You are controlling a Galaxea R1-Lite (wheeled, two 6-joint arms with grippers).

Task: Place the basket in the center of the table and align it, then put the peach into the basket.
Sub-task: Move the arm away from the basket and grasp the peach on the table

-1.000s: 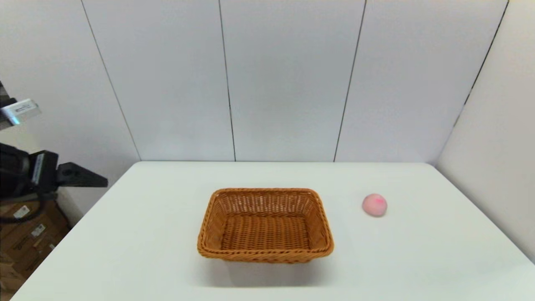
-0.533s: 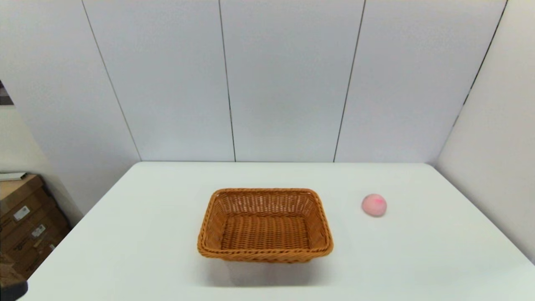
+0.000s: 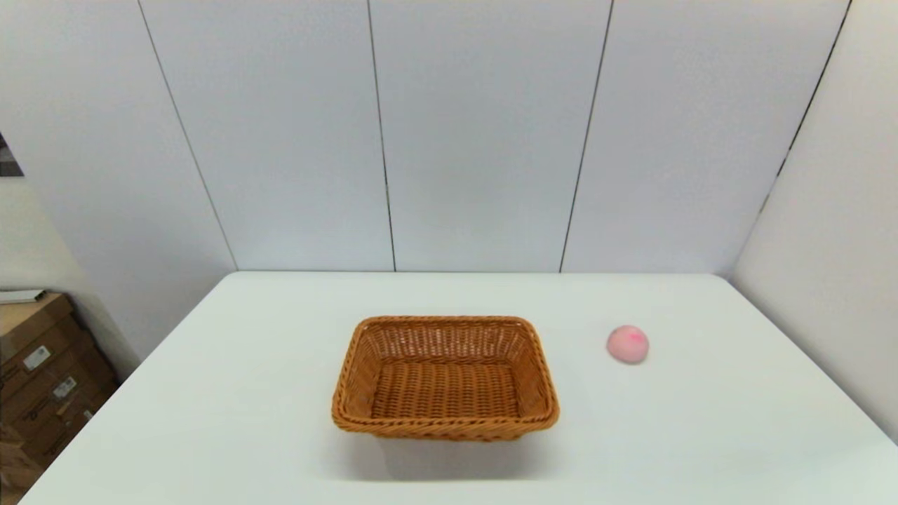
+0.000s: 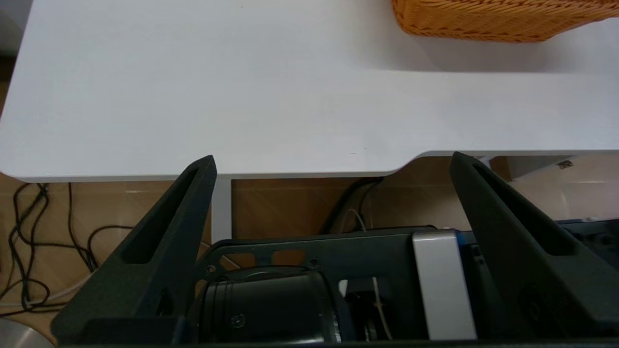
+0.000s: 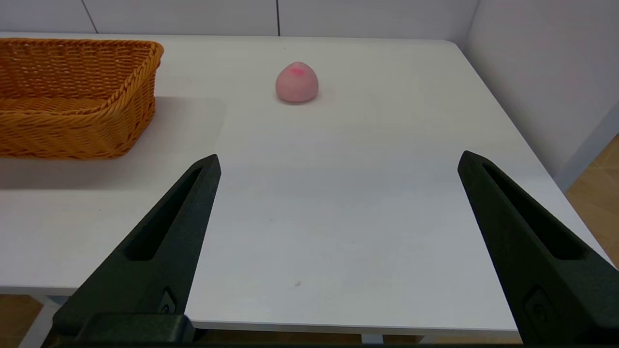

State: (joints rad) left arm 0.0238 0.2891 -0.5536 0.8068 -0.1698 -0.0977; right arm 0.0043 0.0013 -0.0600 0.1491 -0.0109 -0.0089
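the peach (image 3: 628,344) sits on its flat underside on the table (image 3: 245,393), toward the right edge and about midway between the near and far edges, well apart from the basket (image 3: 445,377). in the right wrist view the peach (image 5: 297,82) looks domed, pale pink with a small red blush on top. you should expect it to be light and smooth, probably a little slippery, and round enough to roll if you nudge it off its base. take it across its widest part, low on the sides, with the fingers straddling it evenly so it does not squirt out.

the basket stands empty near the middle of the table, its long rim roughly parallel to the near edge, so the centering looks done to your eye. it is woven wicker, light and fairly stiff, with flared walls and a braided rim (image 5: 135,77) that gives a good place to pinch if you need to nudge it.

your right gripper (image 5: 338,162) hangs over the near right part of the table with its fingers spread wide and nothing between them, pointed toward the peach. your left gripper (image 4: 331,162) is parked off the near edge, above table level, fingers also spread and empty.
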